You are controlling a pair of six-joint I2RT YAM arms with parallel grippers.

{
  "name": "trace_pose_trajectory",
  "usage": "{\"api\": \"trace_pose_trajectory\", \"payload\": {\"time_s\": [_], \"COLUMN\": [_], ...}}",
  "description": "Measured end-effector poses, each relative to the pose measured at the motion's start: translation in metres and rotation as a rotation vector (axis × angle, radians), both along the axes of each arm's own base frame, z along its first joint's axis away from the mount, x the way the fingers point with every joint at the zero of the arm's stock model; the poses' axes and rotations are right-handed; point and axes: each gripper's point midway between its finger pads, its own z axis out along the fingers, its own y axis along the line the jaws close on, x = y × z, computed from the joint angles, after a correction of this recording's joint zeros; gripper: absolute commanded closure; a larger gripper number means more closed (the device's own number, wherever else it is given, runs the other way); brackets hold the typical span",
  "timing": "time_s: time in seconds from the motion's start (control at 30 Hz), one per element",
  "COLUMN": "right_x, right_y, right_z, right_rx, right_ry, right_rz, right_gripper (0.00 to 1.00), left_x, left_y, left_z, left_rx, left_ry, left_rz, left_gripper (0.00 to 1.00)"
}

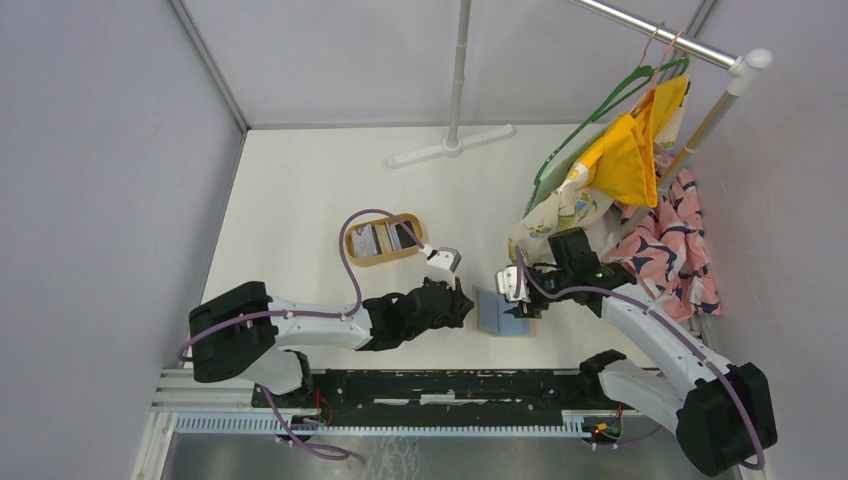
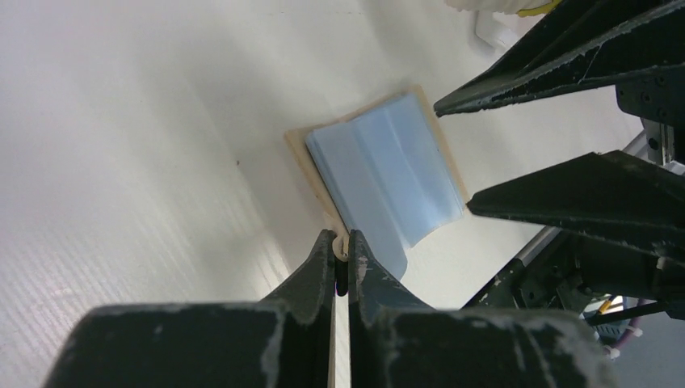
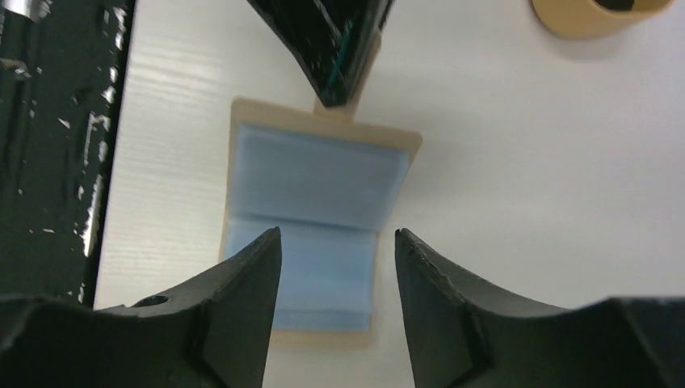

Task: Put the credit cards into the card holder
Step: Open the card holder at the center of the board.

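Left end effector point(image 2: 342, 244) pinches card holder point(image 2: 388, 170) tab; right end effector point(image 3: 338, 234) open above it.

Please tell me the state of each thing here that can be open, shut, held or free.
card holder: open, lying flat, blue lining up.
credit cards: in the wooden tray, not held.
left gripper: shut on the card holder's tab.
right gripper: open, empty, above the card holder.

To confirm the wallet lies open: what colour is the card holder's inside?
The card holder is light blue inside, beige-edged; best in the right wrist view.
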Motion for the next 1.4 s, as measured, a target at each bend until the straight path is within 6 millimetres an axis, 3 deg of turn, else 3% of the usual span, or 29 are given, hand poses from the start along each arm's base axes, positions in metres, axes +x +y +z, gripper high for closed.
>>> {"api": "trace_pose_trajectory", "payload": {"time_s": [0.13, 0.17, 0.2, 0.47, 1.4], "right_x": [-0.014, -0.017, -0.021, -0.028, -0.003], "right_y": [0.022, 0.027, 0.030, 0.033, 0.027], "right_z": [0.004, 0.002, -0.002, -0.028, -0.034], "right_rx": [0.045, 0.047, 0.044, -0.016, -0.106], "right_ry": [0.014, 0.023, 0.036, 0.093, -0.018], "right_rz": [0.071, 0.083, 0.094, 0.038, -0.101], "right_gripper": [0.22, 0.04, 0.02, 0.02, 0.02], "left_x": [-0.003, -0.004, -0.005, -0.005, -0.007], "left_y": [-0.002, -0.003, -0.004, -0.006, -0.002], "left_z": [-0.001, -0.001, 0.000, 0.002, -0.001], "left_rx": [-0.020, -0.024, -0.028, -0.055, -0.059], "left_ry": [0.004, 0.005, 0.006, 0.002, -0.001], "left_rz": [-0.020, -0.024, -0.028, -0.037, -0.035], "left_gripper": [0.98, 0.98, 0.98, 0.98, 0.98]}}
